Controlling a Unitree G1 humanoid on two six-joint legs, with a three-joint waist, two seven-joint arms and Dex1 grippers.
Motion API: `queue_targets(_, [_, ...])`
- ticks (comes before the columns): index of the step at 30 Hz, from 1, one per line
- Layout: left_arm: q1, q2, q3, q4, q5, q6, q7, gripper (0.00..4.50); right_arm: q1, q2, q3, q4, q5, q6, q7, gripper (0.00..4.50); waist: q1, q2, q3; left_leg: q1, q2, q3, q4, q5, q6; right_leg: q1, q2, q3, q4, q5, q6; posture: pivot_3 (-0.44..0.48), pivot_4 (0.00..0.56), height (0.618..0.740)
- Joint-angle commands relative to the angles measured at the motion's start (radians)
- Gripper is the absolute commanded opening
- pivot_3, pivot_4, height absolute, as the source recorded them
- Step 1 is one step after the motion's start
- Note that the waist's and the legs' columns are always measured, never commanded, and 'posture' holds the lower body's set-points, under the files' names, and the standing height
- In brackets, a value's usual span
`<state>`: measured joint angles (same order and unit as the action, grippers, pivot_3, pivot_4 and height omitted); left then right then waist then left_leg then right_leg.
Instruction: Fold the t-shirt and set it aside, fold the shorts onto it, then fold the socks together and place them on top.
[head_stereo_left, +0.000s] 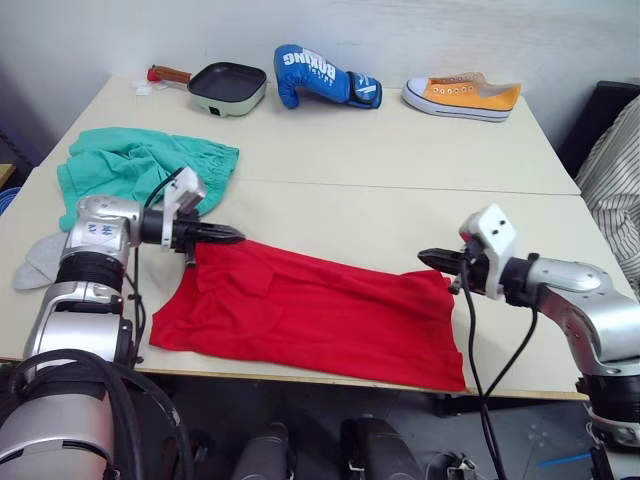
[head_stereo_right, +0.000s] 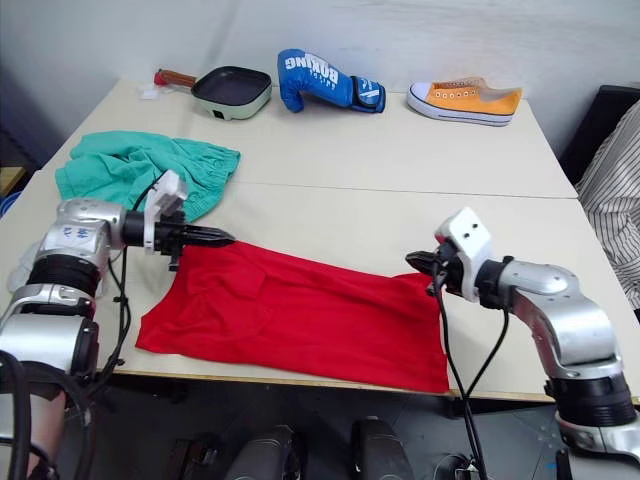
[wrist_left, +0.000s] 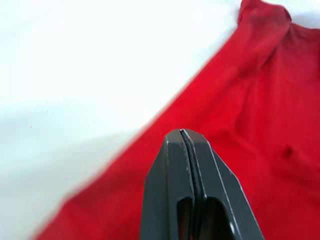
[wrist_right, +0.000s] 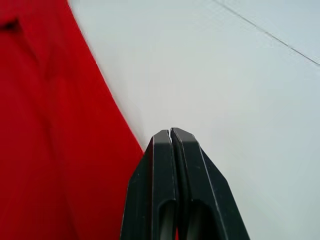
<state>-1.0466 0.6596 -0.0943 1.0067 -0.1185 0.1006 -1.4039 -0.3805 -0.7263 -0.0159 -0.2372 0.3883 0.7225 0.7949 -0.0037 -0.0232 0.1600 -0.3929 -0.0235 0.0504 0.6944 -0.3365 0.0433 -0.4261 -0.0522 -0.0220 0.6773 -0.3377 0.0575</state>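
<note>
Both my grippers, left gripper (head_stereo_left: 232, 236) and right gripper (head_stereo_left: 428, 259), are pinched closed, empty, at the t-shirt's (head_stereo_left: 310, 315) far edge, 10 and 2 o'clock. Shirt's flat at the table's (head_stereo_left: 400, 150) near edge. Risk: closed tips just drag it, bunching the fold.

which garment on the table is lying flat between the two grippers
The bright red cotton t-shirt, spread flat at the near edge; the teal-green fabric shorts lie bunched farther back on the robot's left.
</note>
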Motion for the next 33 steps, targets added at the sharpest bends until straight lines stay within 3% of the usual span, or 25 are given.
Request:
queue_targets(1, [0.006,-0.029,-0.034,0.022,0.082,-0.073,0.104,0.0,0.002,0.002,0.082,0.047,-0.074,-0.046,-0.002,0.05,0.001,0.0,0.0,0.0,0.0,0.0,0.0,0.0,0.0,0.0,0.0,0.0,0.0,0.0,0.0,0.0,0.15,0.74])
queue_targets(5, [0.014,-0.033,-0.079,0.111,0.178,-0.163,0.207,0.0,0.044,-0.04,0.149,0.109,-0.177,-0.146,0.004,0.05,0.001,0.0,0.0,-0.002,-0.001,0.0,0.0,0.0,0.0,-0.002,0.0,0.0,0.0,0.0,0.0,0.0,0.15,0.74])
queue_targets(9, [0.02,0.013,-0.078,0.168,0.212,-0.214,0.243,0.0,0.11,-0.103,0.062,0.09,-0.162,-0.153,0.019,0.05,0.0,-0.001,0.0,0.0,0.0,0.0,0.0,0.0,0.0,0.0,0.0,0.0,0.0,0.0,0.0,0.0,0.15,0.74])
queue_targets(12, [0.003,0.029,-0.008,0.133,0.124,-0.171,0.116,0.17,0.146,-0.124,-0.033,0.025,-0.086,-0.13,0.051,0.01,-0.002,-0.001,0.0,0.001,0.0,0.001,0.0,0.0,0.0,0.001,0.0,0.0,0.0,0.0,0.0,0.0,0.15,0.74])
queue_targets(14, [-0.001,0.034,0.04,0.019,0.022,-0.059,-0.048,0.56,0.155,-0.14,-0.094,-0.037,0.002,-0.084,0.105,0.0,0.0,0.0,0.0,0.0,0.0,0.001,0.0,0.0,0.0,0.001,0.0,0.0,0.0,0.0,0.0,0.0,0.15,0.74])
queue_targets(17, [0.046,0.05,0.055,-0.261,-0.112,0.132,-0.185,1.5,0.125,-0.179,-0.126,-0.055,0.067,-0.022,0.16,0.0,-0.001,0.0,0.001,-0.002,0.0,0.0,0.001,0.0,0.0,0.0,0.0,-0.001,-0.001,0.0,0.0,0.0,0.15,0.74])
queue_targets(20, [0.12,0.081,0.022,-0.535,-0.254,0.307,-0.21,2.43,0.061,-0.205,-0.093,-0.001,0.065,0.001,0.186,0.59,-0.003,0.0,0.001,-0.002,0.0,-0.001,0.002,0.0,0.0,0.0,0.0,0.0,-0.001,0.0,0.0,0.0,0.15,0.74])
queue_targets(26, [0.193,0.046,0.006,-0.818,-0.374,0.43,-0.163,4.38,-0.118,-0.175,0.081,0.195,-0.038,-0.039,0.241,2.63,-0.005,0.001,0.001,0.0,0.0,0.0,0.001,0.0,0.0,0.001,0.0,0.001,-0.002,0.0,0.0,0.0,0.15,0.74])
queue_targets(31, [0.243,0.028,0.001,-0.896,-0.359,0.374,-0.104,4.5,-0.214,-0.113,0.194,0.339,-0.118,-0.085,0.268,4.44,-0.007,0.002,0.002,0.0,0.0,0.0,0.001,0.0,-0.001,0.001,0.001,0.001,-0.002,0.0,0.0,0.0,0.15,0.74])
queue_targets(33, [0.262,0.03,0.007,-0.899,-0.345,0.351,-0.088,4.5,-0.226,-0.101,0.221,0.372,-0.143,-0.103,0.281,4.48,-0.007,0.002,0.002,0.0,0.0,0.0,0.001,0.0,-0.001,0.0,0.001,0.001,-0.001,0.0,0.0,0.0,0.15,0.74])
